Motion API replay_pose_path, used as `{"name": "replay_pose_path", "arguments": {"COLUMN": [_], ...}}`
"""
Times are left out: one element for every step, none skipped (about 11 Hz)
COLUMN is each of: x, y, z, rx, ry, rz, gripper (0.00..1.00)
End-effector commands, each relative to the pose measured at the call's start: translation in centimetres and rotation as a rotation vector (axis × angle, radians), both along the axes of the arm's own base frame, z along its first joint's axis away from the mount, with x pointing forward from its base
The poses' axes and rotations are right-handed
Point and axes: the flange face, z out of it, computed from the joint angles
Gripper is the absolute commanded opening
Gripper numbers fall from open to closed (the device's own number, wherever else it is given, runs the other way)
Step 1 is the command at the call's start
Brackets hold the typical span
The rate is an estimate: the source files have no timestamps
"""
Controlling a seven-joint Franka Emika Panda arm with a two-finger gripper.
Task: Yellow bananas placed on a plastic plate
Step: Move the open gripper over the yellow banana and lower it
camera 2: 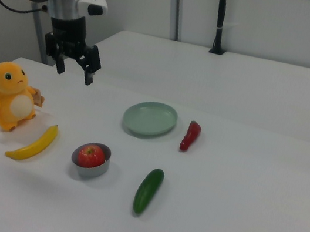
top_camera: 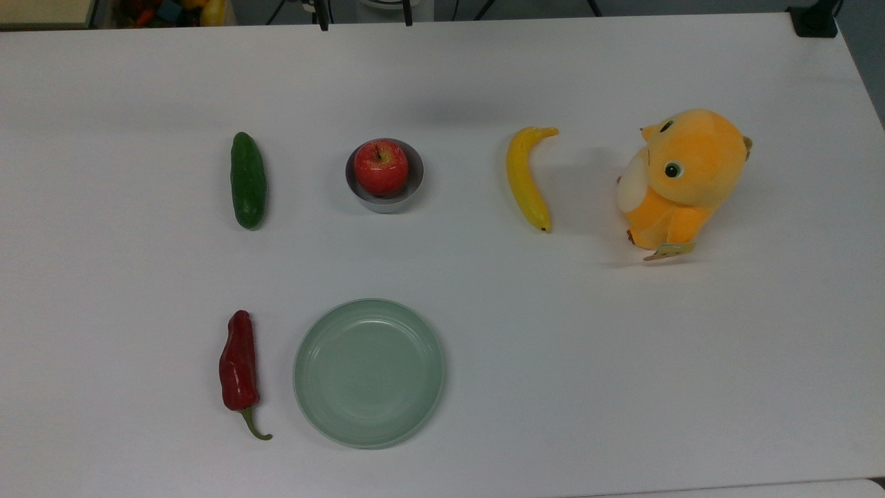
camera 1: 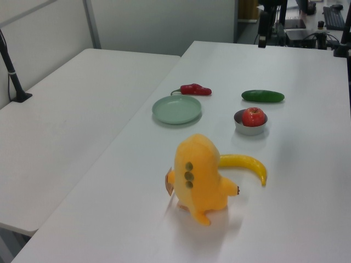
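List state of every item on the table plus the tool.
tool: open, holding nothing, up in the air
banana: lying flat on the table, not on the plate
plate: empty, right way up
apple: sitting in the metal bowl
metal bowl: upright, holds the apple
cucumber: lying flat
red pepper: lying flat beside the plate
plush toy: standing upright

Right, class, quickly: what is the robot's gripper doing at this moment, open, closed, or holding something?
Gripper: open, jaws spread apart and holding nothing, up in the air above the table.
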Motion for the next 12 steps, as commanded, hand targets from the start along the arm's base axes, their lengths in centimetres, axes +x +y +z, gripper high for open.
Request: {"name": "replay_pose_path", "arguments": {"x": [-1.2,-1.8,-2.3,-2.8,-3.5,-4.1,-4.8,-5.0,-5.7,-6.1,-6.3,-6.2], "y": [4.6,6.2,7.4,8.9,10.6,12.0,13.7,14.3,14.8,15.8,16.3,16.4], "z": [-3.4,-4.3,-5.4,-6.7,-8.0,-9.7,-11.6,-13.4,-15.5,-17.1,-18.4,-19.3], "rx": [-0.007,-0.012,-0.016,-0.022,-0.030,-0.040,-0.045,-0.040,-0.004,0.012,0.018,0.030], "ry": [0.078,0.108,0.133,0.157,0.179,0.203,0.219,0.218,0.229,0.207,0.178,0.156], "rz": [0.085,0.114,0.136,0.163,0.163,0.153,0.173,0.180,0.172,0.179,0.181,0.157], "gripper": [1.00,1.00,1.00,1.00,1.00,1.00,1.00,1.00,1.00,1.00,1.00,1.00]}}
